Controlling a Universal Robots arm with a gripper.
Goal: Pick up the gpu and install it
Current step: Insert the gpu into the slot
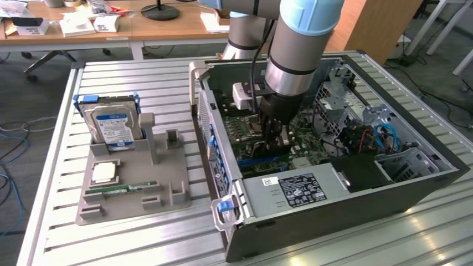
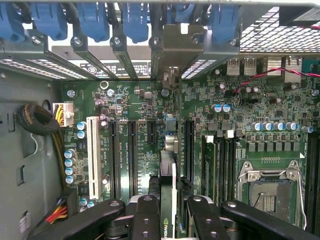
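Note:
My gripper (image 1: 275, 138) is down inside the open computer case (image 1: 414, 188), over the green motherboard (image 1: 247, 133). It is shut on the gpu (image 1: 267, 148), a dark card that hangs below the fingers. The wrist view has the gpu (image 2: 170, 165) edge-on between my two black fingers (image 2: 147, 220), standing upright over the motherboard (image 2: 145, 105). The card lies along a long black expansion slot (image 2: 189, 150), and its silvery end bracket (image 2: 175, 47) sits at the row of blue-clipped rear slot openings (image 2: 95, 22). I cannot tell whether the card is seated in the slot.
A grey parts holder (image 1: 133, 194) on the slatted table (image 1: 148, 77) carries a silver hard drive (image 1: 111, 126), a processor chip (image 1: 103, 173) and a green memory stick (image 1: 122, 189). Inside the case are the power supply (image 1: 292, 191), the empty processor socket (image 2: 270, 192) and cable bundles (image 2: 37, 120).

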